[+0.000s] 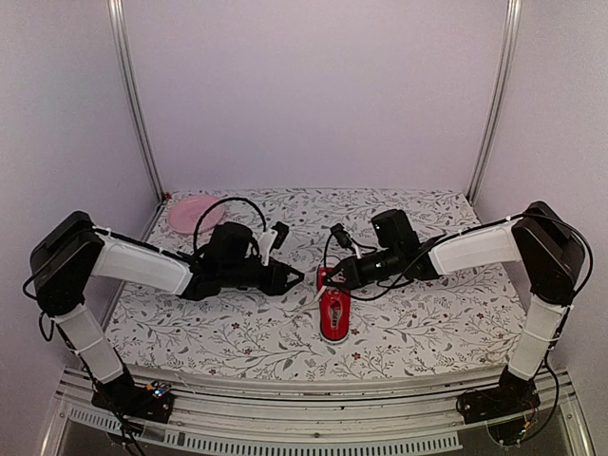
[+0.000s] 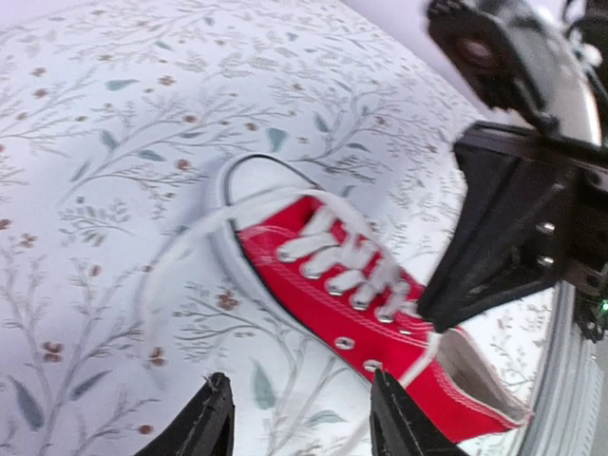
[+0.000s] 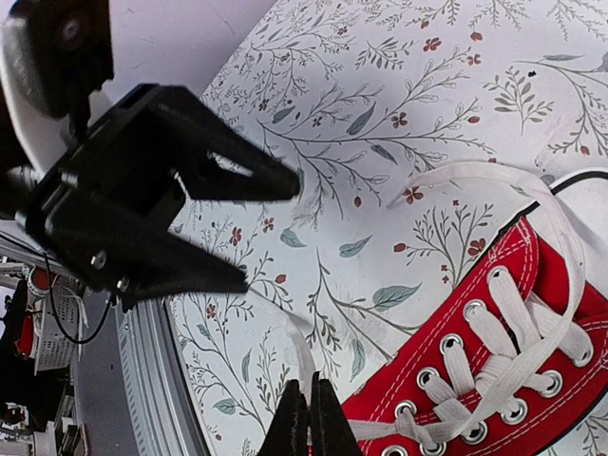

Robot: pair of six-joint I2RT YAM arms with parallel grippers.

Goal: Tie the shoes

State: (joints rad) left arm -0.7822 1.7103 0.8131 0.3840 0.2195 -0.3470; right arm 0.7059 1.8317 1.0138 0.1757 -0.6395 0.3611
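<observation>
The small red sneaker [image 1: 333, 315] with white laces lies on the floral table cover, toe toward the back of the table. In the left wrist view the shoe [image 2: 332, 304] lies just beyond my open, empty left gripper [image 2: 304, 423], whose fingers stand apart over the cover beside it. My left gripper [image 1: 296, 277] hovers left of the shoe's toe end. My right gripper [image 1: 324, 278] is over the shoe's toe end. In the right wrist view it [image 3: 309, 413] is shut on a white lace end [image 3: 302, 351] beside the shoe [image 3: 494, 380]. The other lace [image 3: 475, 176] loops round the toe.
A pink plate [image 1: 190, 211] sits at the back left corner of the table. The two grippers are close together, tips nearly facing; the left one [image 3: 274, 231] fills the upper left of the right wrist view. The table's front rail [image 1: 313, 389] runs below the shoe.
</observation>
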